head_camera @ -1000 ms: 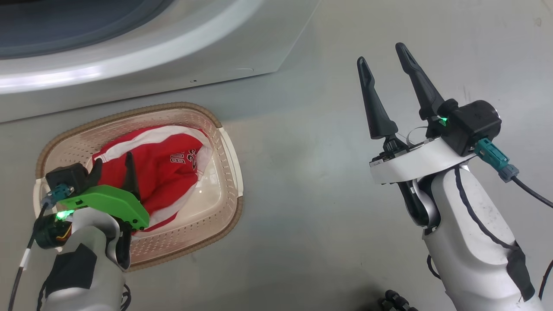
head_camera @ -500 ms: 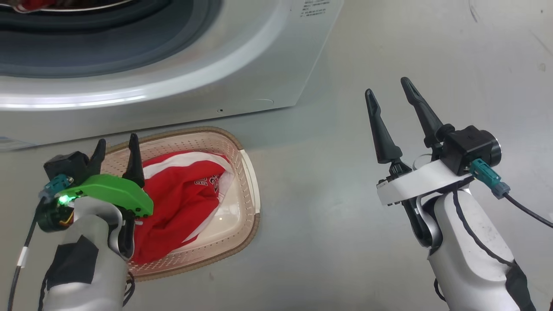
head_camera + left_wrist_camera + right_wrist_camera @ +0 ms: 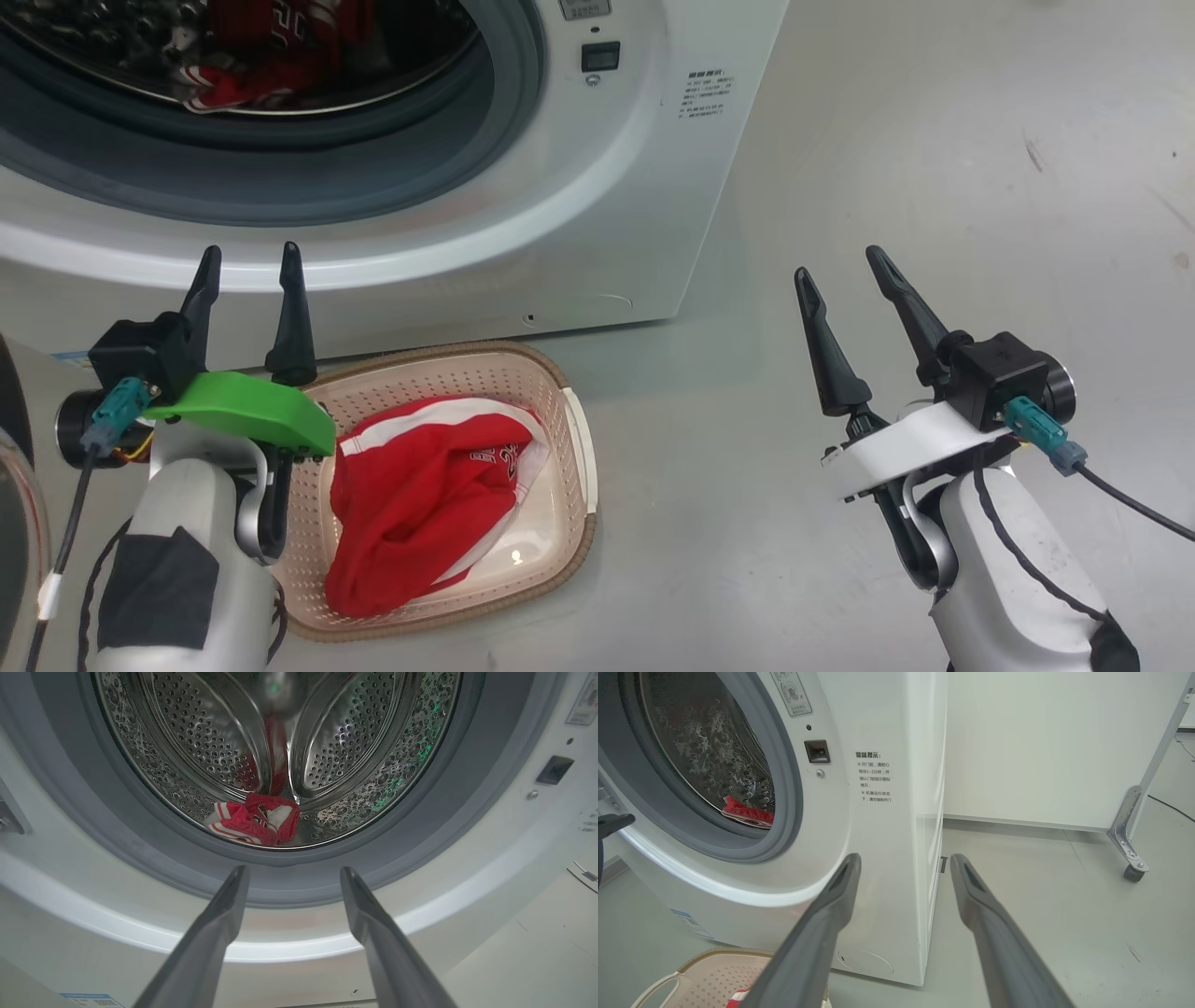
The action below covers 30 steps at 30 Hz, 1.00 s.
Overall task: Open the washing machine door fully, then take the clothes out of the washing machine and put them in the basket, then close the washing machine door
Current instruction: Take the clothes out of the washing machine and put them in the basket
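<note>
Unloading step in hand, judged approx. halfway; door-closing not yet due. Noted washing machine door swung open, glass edge at far left of head view. Logged red clothes heaped in basket, which sits on floor just in front of washing machine. Spotted drum clothes, red/white, at drum bottom near gasket lip. Found left gripper by basket's left end, aimed at drum mouth; fingers moderately spread, holding nothing, touching nothing. Found right gripper well off to rt over bare floor; fingers likewise spread, empty. Next, prob.: reach L arm over gasket, drop onto drum clothes, pinch fabric w/o scraping drum wall.
</note>
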Motion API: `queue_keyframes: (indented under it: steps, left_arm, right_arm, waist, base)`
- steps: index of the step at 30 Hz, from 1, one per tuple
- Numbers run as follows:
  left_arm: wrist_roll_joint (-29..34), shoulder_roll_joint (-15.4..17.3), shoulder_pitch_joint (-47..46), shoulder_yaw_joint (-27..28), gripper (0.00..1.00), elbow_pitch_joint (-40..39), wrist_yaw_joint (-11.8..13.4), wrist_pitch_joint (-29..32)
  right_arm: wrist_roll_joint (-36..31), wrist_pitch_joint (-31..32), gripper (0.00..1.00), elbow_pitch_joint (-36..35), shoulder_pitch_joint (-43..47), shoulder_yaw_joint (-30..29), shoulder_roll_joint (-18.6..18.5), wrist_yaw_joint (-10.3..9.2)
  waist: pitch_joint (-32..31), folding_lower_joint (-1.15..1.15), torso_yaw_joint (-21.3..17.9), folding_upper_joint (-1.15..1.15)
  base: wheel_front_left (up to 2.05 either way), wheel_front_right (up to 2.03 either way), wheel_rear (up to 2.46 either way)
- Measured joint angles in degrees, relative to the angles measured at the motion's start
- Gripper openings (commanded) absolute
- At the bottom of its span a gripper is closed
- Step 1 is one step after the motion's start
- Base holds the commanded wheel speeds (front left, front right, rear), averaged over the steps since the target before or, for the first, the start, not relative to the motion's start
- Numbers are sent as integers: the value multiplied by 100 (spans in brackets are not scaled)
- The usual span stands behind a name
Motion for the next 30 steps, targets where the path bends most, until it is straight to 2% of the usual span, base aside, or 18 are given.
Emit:
queue_keyframes:
  steps: [10,21,30]
  left_arm:
    - [245,0,699,-59,100,-731,104,-15]
    - [325,7,1755,-59,100,-1138,294,-14]
    - [324,10,2382,-174,100,-1482,305,-14]
  right_arm:
    - [0,0,100,66,456,-146,4,13]
    - [2,0,100,90,900,-176,20,13]
    - [55,0,100,84,1191,-196,38,11]
  waist:
    - [-672,0,137,0]
    - [-1232,0,211,0]
    - [-1529,0,208,0]
  base:
    - [0,0,0]
    - [0,0,0]
    - [0,0,0]
